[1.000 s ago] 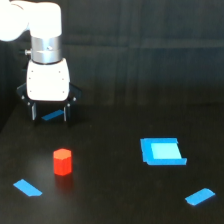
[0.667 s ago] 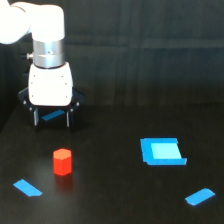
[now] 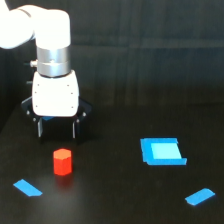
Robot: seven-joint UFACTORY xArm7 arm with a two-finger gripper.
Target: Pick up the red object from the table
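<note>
**Inspector:** Presently the red object (image 3: pixel 62 162) is standing upright on the desk (image 3: pixel 115 200), resting on a flat end, toward the exterior view's lower left. It is lying just in front of the end effector (image 3: pixel 56 131), nearer the camera and a touch toward the exterior view's right of the midline between the fingers.

**Reviewer:** Is the block showing a long axis that is governing the approach?

**Inspector:** Hardly. It is presenting as a short faceted prism, its axis pointing up, so I am judging that finger orientation is mattering little. What is mattering is the offset: the end effector is sitting behind the block and not over it.

**Reviewer:** And the end effector itself?

**Inspector:** Its two dark fingers are hanging spread apart, with a gap that is looking wider than the block. Nothing is sitting between them, and they are touching neither the block nor, as far as I am able to tell, the desk.

**Reviewer:** Anything crowding the block?

**Inspector:** No. A blue tape strip (image 3: pixel 27 188) is lying near it toward the exterior view's lower left, apart from it. The blue rectangular patch (image 3: pixel 161 151) and a second strip (image 3: pixel 199 196) are lying well apart, toward the exterior view's right.
</note>
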